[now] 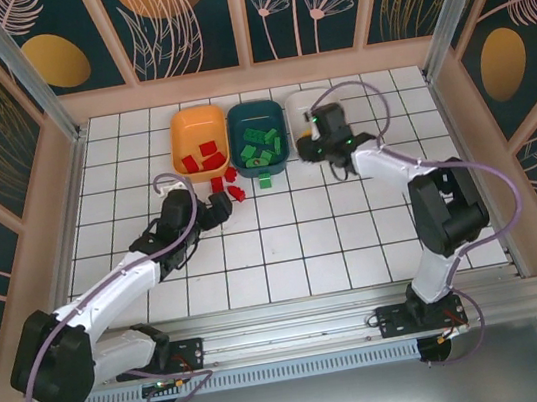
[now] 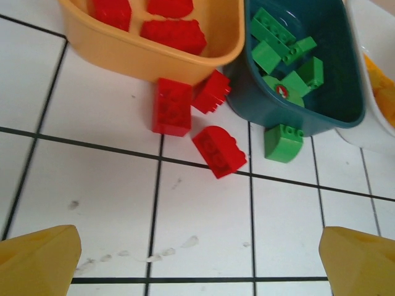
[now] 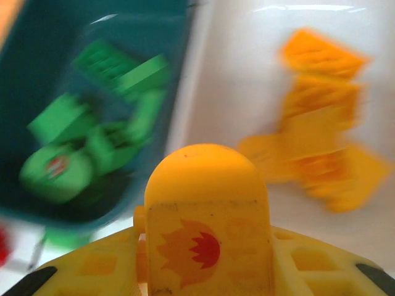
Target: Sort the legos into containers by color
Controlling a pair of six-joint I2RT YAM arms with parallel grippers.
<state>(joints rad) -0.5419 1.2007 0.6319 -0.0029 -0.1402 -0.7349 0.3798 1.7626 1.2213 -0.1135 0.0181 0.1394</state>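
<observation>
Tiled table (image 1: 286, 249), far side: orange tray (image 1: 192, 126) left, teal tray (image 1: 254, 114) middle, white tray (image 1: 296, 101) right, set side by side. The right claw (image 3: 207, 246) hangs over the white tray close to the teal one, clamped on a yellow brick (image 3: 207, 185); this view is blurred. The left claw (image 2: 197, 271), fingers wide apart and empty, faces three red bricks (image 2: 171, 106) close against the orange tray's near wall. A green brick (image 2: 282, 142) lies on the table just beside the teal tray.

Likely hazards:
- **Trays:** they look light, so a claw pressing in at the wall may shove one.
- **Yellow brick:** released too near the teal side, it could bounce among the green pieces.
- **Red bricks:** they lie bunched, two of them touching, so closing on one may scatter the rest.

Materials:
- **Table:** glossy white tiles with dark joints.
- **Trays:** smooth moulded plastic, shallow, with rounded corners.
- **Bricks:** hard and shiny with studded tops. One red brick is arched. The yellow brick is round-topped with a flame print, but its straight sides offer flat faces to grip.
</observation>
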